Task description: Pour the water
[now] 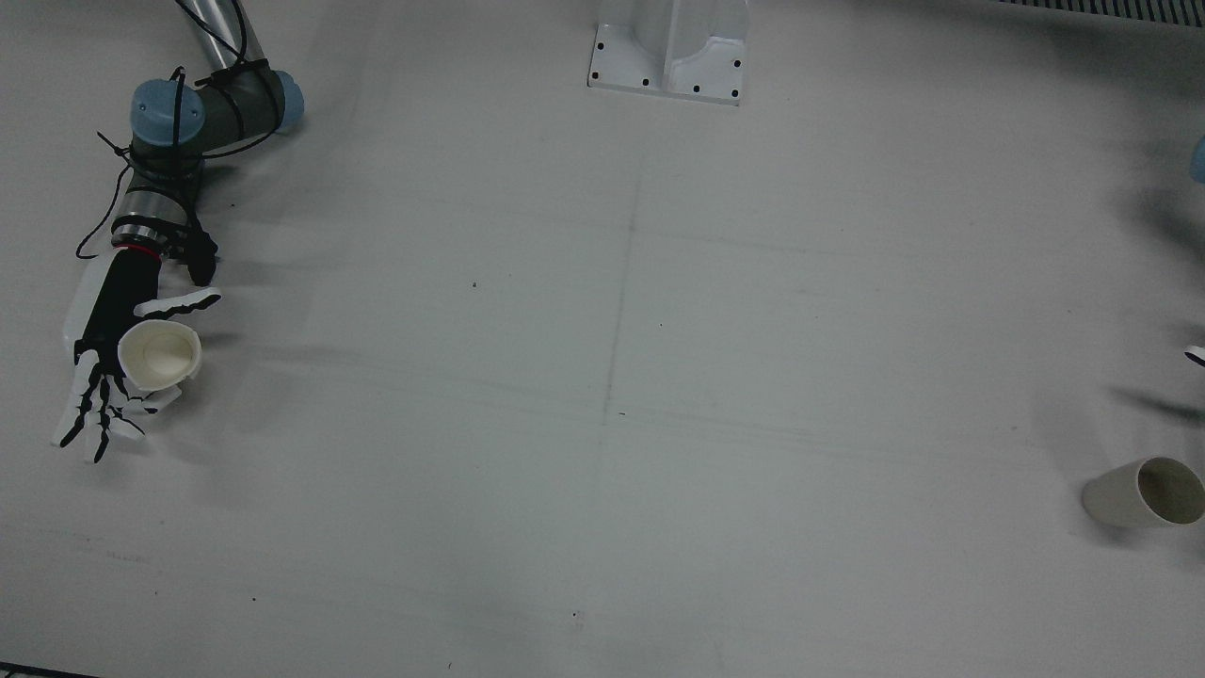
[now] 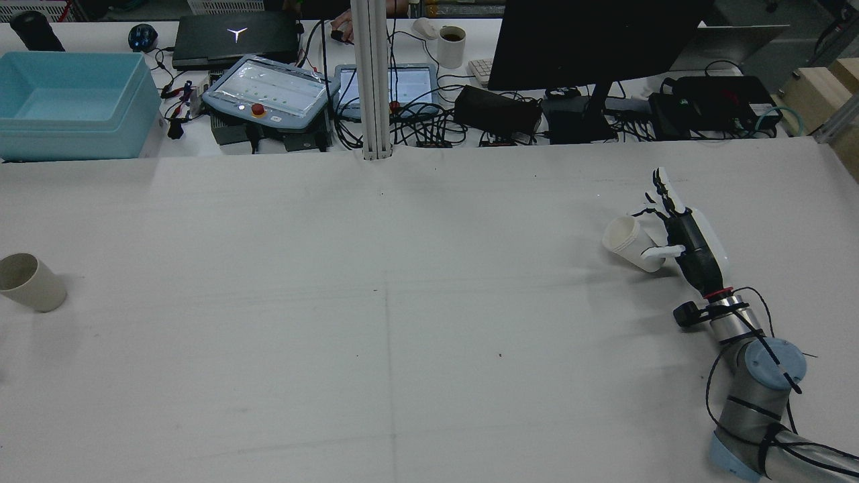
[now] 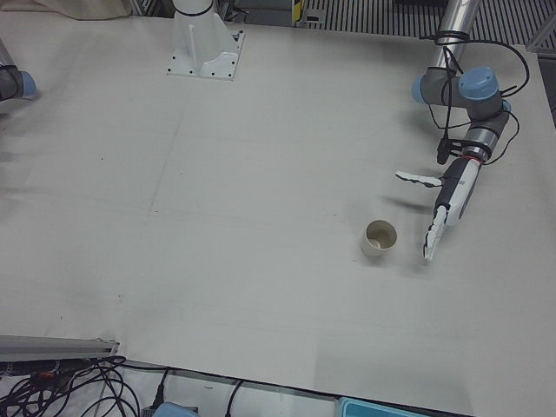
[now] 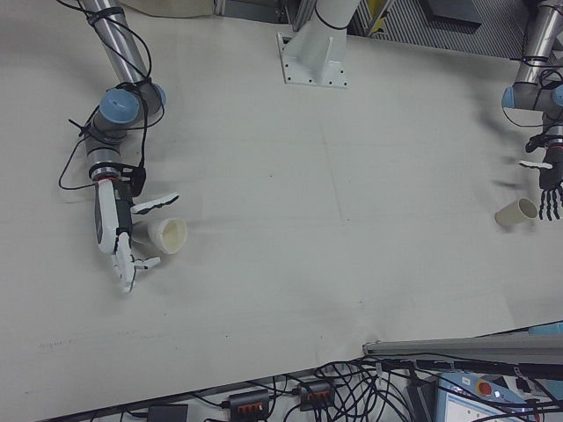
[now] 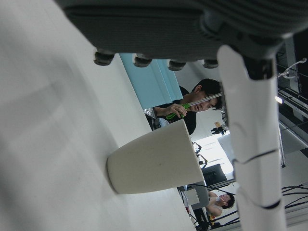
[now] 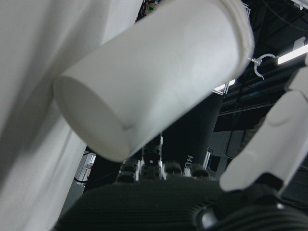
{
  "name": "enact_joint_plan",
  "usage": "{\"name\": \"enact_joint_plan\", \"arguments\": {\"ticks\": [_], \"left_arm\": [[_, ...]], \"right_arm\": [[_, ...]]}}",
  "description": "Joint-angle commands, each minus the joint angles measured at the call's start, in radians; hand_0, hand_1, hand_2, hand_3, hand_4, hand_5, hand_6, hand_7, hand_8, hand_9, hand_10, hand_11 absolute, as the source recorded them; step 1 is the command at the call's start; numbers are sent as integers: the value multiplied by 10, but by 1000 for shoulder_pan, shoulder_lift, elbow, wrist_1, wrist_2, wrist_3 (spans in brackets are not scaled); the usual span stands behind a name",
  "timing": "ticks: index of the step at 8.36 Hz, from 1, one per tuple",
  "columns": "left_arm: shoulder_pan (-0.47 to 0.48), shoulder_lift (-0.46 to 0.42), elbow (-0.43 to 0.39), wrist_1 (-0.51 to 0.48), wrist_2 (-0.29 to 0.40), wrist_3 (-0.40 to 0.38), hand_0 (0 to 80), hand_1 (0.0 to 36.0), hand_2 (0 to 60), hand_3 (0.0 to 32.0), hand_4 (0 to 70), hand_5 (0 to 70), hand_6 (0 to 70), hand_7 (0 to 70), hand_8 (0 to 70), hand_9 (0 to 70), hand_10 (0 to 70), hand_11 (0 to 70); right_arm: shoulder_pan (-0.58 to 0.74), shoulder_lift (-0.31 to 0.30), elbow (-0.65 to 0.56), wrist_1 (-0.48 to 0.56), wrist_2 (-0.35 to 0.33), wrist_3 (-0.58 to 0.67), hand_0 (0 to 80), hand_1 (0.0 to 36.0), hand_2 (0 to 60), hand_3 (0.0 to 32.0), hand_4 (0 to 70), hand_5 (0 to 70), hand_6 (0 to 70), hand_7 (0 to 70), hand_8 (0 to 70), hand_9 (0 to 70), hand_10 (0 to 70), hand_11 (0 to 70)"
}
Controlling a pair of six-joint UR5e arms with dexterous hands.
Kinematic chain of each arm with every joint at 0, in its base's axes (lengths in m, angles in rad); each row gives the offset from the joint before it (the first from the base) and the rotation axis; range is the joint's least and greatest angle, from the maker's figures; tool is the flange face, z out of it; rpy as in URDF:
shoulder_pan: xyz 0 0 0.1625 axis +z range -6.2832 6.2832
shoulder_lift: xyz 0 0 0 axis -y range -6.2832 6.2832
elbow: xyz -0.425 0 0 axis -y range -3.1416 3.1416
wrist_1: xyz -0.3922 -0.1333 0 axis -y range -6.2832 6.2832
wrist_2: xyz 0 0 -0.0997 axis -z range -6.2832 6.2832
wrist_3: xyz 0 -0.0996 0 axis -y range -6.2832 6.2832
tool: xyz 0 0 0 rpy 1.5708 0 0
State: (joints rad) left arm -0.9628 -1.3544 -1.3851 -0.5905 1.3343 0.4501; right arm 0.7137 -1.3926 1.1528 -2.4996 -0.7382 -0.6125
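A white paper cup (image 1: 160, 356) is held tilted above the table in my right hand (image 1: 108, 311), between its thumb and its fingers. The hand is partly closed. The cup (image 2: 631, 243) and the hand (image 2: 684, 231) also show in the rear view, and the cup (image 6: 154, 82) fills the right hand view with its base off the table. A beige cup (image 3: 379, 239) stands upright on the other side of the table. My left hand (image 3: 452, 200) is open beside it, a small gap away. In the left hand view the beige cup (image 5: 154, 161) stands near one finger (image 5: 250, 144).
A white arm pedestal (image 1: 668, 52) is bolted at the table's robot side. Past the far edge in the rear view are a blue bin (image 2: 67, 100), a teach pendant (image 2: 268, 87), a post (image 2: 371, 80), a monitor and cables.
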Motion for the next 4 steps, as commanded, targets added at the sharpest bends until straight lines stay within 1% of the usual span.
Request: {"name": "enact_joint_plan", "arguments": {"ticks": [1, 2, 3, 4], "left_arm": [[1, 0, 1, 1, 0, 2, 577, 215, 0, 198, 0, 12, 0, 0, 0, 0, 2, 28], [1, -3, 1, 6, 0, 4, 577, 217, 0, 198, 0, 12, 0, 0, 0, 0, 2, 28], [1, -6, 1, 9, 0, 2, 577, 218, 0, 196, 0, 18, 0, 0, 0, 0, 2, 28], [3, -11, 1, 18, 0, 4, 577, 220, 0, 192, 0, 21, 0, 0, 0, 0, 2, 29]], "right_arm": [[-31, -2, 30, -2, 0, 63, 424, 43, 0, 0, 0, 0, 109, 16, 11, 0, 0, 0], [-16, -5, 85, -16, -6, 109, 419, 40, 0, 0, 0, 1, 107, 16, 11, 0, 0, 0], [7, -12, 161, -21, -10, 108, 419, 39, 0, 0, 0, 22, 97, 17, 9, 0, 0, 0], [35, -34, 239, -48, -16, 105, 423, 39, 0, 0, 0, 61, 100, 33, 10, 0, 0, 0]]}}
